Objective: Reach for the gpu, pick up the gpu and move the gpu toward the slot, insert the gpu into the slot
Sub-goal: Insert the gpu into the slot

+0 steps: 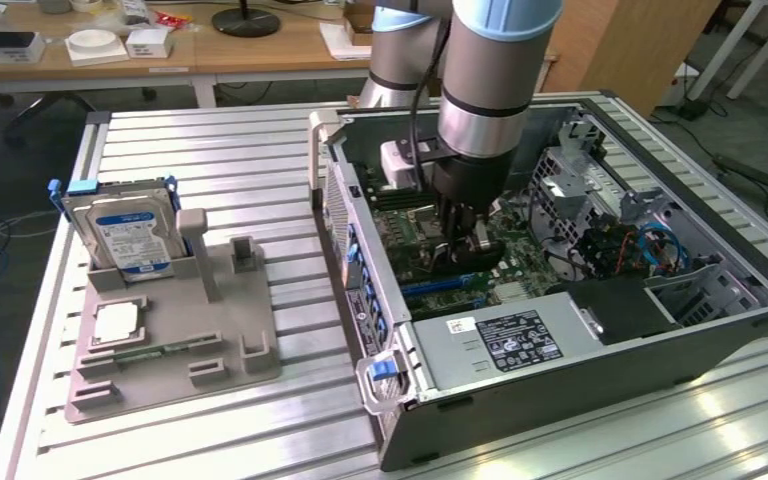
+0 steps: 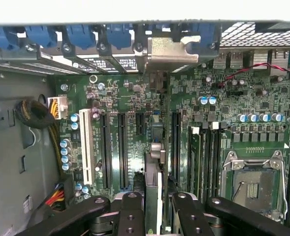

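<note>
At the exterior view's left, a grey holder [image 1: 177, 345] on the slatted surface [image 1: 224, 150] carries a hard drive [image 1: 124, 235] and a small square chip [image 1: 117, 322]. To the exterior view's right of it lies the open computer case [image 1: 558, 340]. The arm reaches down into the case, over the green motherboard [image 2: 135, 93]. There the gripper [image 2: 157, 196] is clenched on the gpu [image 2: 153, 162], with one black finger [image 2: 132, 216] on each flat face, some way back from the bracket end.

The gpu is probably light and stiff, but thin and fragile. Its faces likely carry small parts, and its contact edge should not be scraped. A hold across the two flat faces, as here, looks right because it keeps the card upright. The smooth faces could slip under a downward push, and a tilt would likely jam it.

Seen edge-on, the gpu is a thin dark strip standing upright between long black connectors [image 2: 121, 147]. A bent silver bracket [image 2: 172, 49] sits at its end, against the case's rear wall and beside the blue clips [image 2: 80, 37]. The slot lies under the card, so I cannot tell whether the edge is seated.
</note>
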Tool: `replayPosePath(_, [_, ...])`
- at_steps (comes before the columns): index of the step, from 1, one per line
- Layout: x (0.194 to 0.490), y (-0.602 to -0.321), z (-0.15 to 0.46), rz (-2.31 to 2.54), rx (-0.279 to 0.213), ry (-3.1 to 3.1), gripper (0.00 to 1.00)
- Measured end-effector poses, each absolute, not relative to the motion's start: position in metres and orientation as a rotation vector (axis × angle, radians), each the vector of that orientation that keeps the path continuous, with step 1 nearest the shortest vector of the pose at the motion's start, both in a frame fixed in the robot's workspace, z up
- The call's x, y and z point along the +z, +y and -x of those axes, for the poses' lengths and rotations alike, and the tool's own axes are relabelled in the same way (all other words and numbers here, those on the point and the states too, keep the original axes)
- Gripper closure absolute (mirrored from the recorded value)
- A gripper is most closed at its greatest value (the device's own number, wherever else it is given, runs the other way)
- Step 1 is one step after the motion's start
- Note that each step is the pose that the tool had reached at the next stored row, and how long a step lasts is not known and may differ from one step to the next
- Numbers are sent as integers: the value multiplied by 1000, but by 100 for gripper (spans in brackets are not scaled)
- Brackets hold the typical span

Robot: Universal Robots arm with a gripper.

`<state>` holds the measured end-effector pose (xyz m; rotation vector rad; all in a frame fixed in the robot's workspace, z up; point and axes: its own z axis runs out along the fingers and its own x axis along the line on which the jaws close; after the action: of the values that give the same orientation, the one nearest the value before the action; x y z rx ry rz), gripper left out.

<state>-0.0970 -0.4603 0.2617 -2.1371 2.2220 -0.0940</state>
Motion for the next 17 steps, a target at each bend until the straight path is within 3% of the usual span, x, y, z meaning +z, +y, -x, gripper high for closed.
replayPosePath(17, [251,-460,101,2136,-96,2221,74])
